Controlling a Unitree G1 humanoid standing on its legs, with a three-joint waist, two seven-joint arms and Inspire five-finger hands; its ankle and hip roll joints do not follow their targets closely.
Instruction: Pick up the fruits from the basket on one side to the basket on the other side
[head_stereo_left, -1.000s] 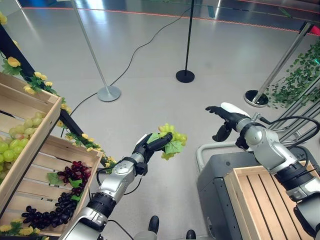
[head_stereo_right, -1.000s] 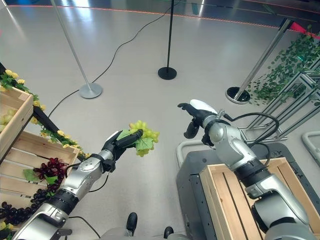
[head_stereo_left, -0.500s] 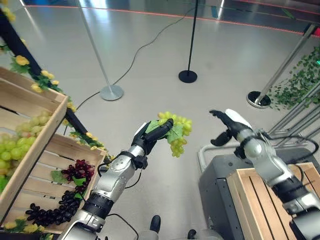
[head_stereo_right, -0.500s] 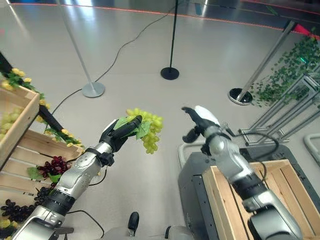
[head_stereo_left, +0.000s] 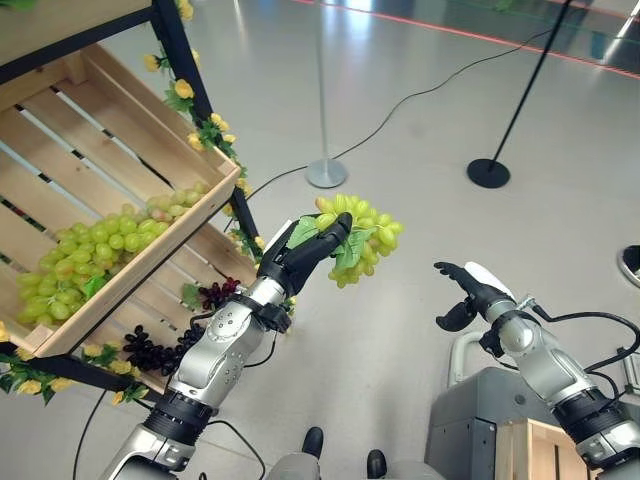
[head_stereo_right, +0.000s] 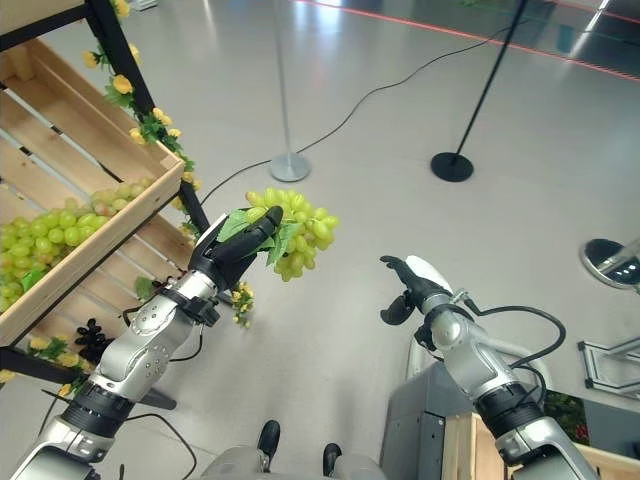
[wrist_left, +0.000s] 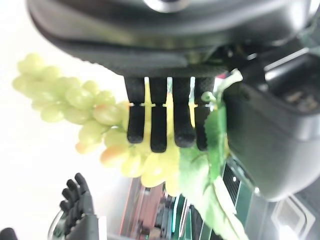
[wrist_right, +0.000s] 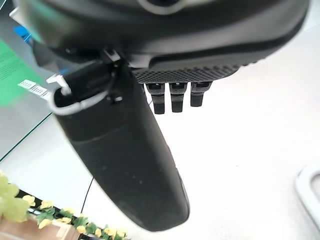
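A: Progress? Left hand (head_stereo_left: 300, 262) is clenched round the green grape bunch (head_stereo_left: 362, 232), held in mid-air over the floor, clear of both crates. Drop-off not yet done.

B: Right hand (head_stereo_left: 462, 295) released, holding nothing. Upper crate (head_stereo_left: 150, 255) holds green grapes (head_stereo_left: 85, 255) (many left); lower crate (head_stereo_left: 215, 262) dark grapes (head_stereo_left: 212, 293). Right-hand crate (head_stereo_left: 520, 450) barely visible, contents unclear.

Polished grey floor (head_stereo_left: 420, 110), glossy with pale reflections, crossed at twelve to one o'clock by a thin red line (head_stereo_left: 470, 35). Silver stanchion on a round silver base (head_stereo_left: 327, 172) at twelve o'clock; black stanchion on a black round base (head_stereo_left: 488, 172) toward one o'clock, a dark cable (head_stereo_left: 400, 100) trailing across the floor between them. Another round base (head_stereo_right: 612, 262) at three o'clock, beside a metal frame (head_stereo_right: 608, 360).
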